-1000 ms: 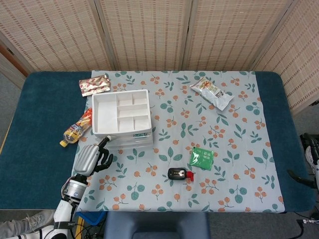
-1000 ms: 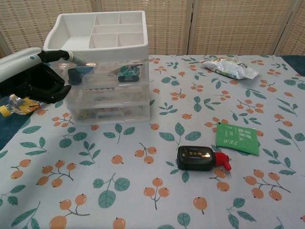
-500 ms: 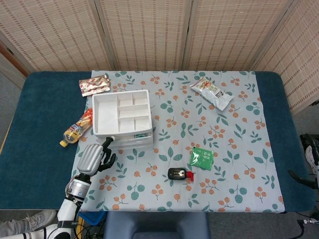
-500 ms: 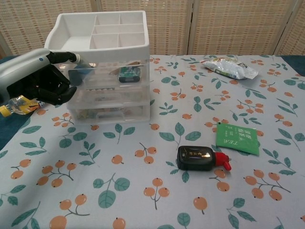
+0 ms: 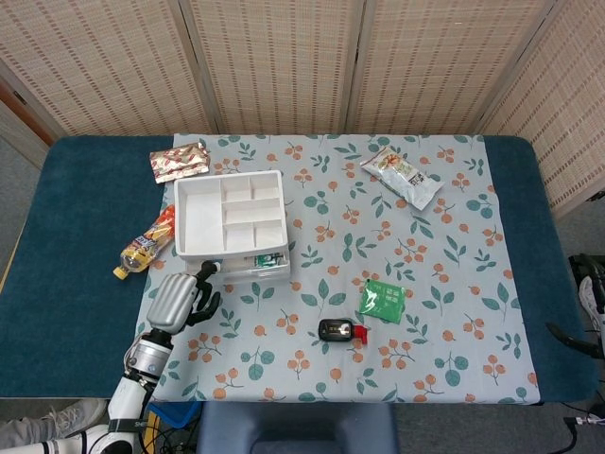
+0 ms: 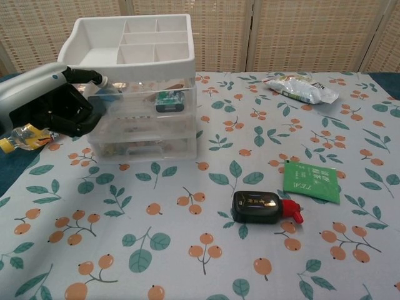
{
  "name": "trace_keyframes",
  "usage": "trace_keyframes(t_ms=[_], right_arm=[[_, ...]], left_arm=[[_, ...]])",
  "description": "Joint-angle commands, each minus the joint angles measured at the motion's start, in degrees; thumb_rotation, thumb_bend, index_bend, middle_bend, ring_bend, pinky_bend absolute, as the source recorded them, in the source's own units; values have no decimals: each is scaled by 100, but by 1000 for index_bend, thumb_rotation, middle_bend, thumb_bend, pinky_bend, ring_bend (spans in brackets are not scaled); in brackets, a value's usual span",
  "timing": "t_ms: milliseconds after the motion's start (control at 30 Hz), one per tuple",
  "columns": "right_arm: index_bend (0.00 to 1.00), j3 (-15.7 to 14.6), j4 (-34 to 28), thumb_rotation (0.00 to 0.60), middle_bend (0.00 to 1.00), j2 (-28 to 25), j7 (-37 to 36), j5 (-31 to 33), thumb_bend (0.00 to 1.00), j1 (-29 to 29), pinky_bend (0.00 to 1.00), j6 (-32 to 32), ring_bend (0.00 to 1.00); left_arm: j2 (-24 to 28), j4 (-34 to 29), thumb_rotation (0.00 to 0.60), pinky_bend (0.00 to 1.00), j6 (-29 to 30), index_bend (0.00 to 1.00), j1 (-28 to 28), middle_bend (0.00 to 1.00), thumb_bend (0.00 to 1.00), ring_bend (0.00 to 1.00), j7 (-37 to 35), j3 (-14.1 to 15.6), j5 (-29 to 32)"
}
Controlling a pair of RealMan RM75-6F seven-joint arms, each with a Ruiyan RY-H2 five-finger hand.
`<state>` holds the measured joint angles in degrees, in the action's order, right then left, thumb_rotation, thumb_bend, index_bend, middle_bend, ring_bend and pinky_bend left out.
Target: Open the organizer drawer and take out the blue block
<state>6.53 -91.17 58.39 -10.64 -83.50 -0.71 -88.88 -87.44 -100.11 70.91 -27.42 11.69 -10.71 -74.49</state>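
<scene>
The left hand (image 6: 47, 103) is at the front left corner of the clear three-drawer organizer (image 6: 142, 94), its dark fingers (image 6: 84, 76) hooked onto the front of the top drawer (image 6: 140, 105); they are curled in against the drawer's edge rather than spread. In the head view that drawer stands out a little way from under the white divided tray (image 5: 230, 214), so the opening looks begun but far from finished. Inside it, a small green-and-white item (image 6: 166, 100) lies toward the right, and a dark blue shape that I take for the blue block (image 6: 107, 95) sits at the left, just behind the fingers and partly hidden by them. Still to do, as I judge it: draw the drawer further out, then reach in and lift the block clear. The right hand is only partly in view, at the right edge of the head view.
</scene>
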Motion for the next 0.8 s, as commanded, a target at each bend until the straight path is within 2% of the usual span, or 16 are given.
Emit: trace_keyframes(t_ms=[33,800], right_arm=[[1,3,-4,600,127,-1,6,-3,128,-5,58,4,0],[1,-1,-13,600,127,18,19,-15,129,-13,58,20,0]], left_arm=[[53,-42,600,1000,6,332,18,858,490,902,-28,58,-59],[525,-534,600,1000,43,356,170,858,489,902,-50,502,-524]])
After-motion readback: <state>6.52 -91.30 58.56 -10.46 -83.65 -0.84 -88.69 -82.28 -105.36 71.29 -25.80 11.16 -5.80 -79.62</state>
